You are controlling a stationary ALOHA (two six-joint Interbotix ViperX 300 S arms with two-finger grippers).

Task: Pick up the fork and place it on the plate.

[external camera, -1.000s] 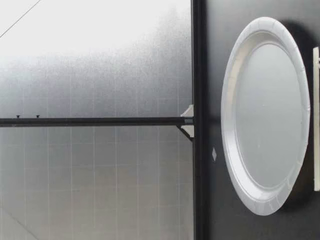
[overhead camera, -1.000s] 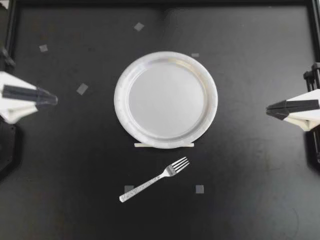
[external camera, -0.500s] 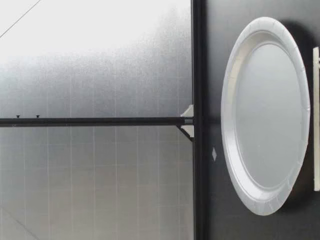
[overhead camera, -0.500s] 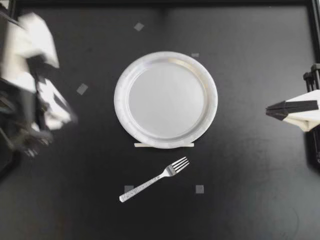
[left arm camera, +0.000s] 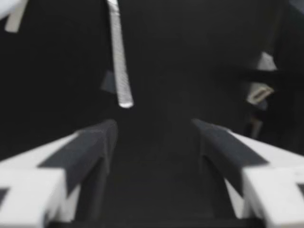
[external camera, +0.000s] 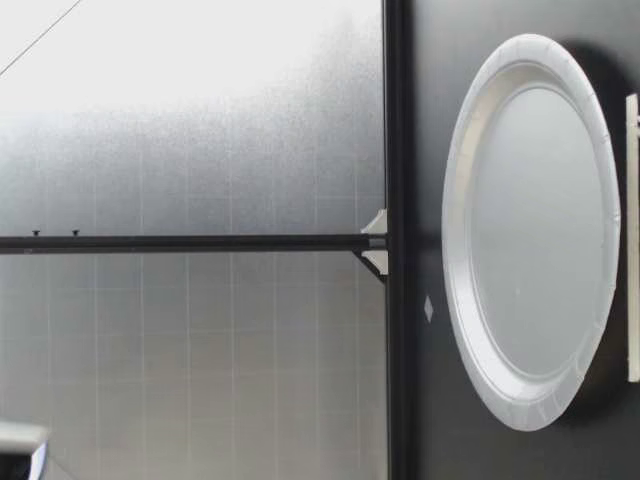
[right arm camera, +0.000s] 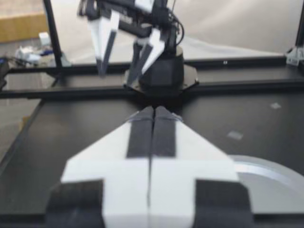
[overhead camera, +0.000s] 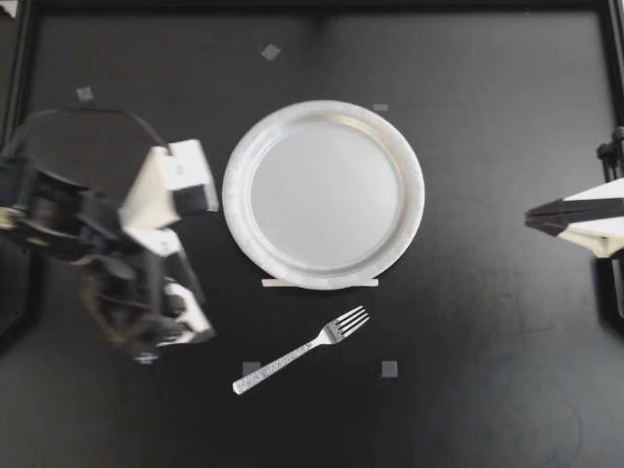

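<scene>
A metal fork lies slantwise on the black table, just in front of the white paper plate, tines toward the plate. My left gripper hovers left of the fork and plate, open, with nothing between its fingers. In the left wrist view the fork's handle end lies ahead of the open gripper, slightly to one side. My right gripper stays shut and empty at the table's right edge. From the right wrist view the shut gripper points across at my left gripper. The low view shows the plate.
A thin white strip lies against the plate's near rim. Small tape squares dot the table, one beside the fork handle. Black frame rails border the table.
My left arm has swung in from the left edge over the table toward the fork, and its gripper has gone from shut to open. The right arm, fork and plate have not moved.
</scene>
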